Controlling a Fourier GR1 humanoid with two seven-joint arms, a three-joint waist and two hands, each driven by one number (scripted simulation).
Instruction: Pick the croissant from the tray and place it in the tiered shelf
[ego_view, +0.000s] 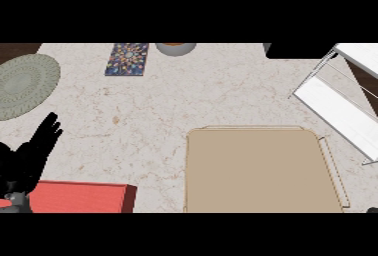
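My left hand (33, 150) rests open, fingers up, at the left edge of the marble surface (184, 95). I see no croissant on the tan tray (258, 170); the white shelf (339, 110) stands right.

Soft, even light is falling on the counter (148, 110), so it is looking bright all over. Nothing is shining back hard. A thin light-brown line is showing along the edge of the tray (258, 170). The black left hand (33, 150) is looking flat and dark.
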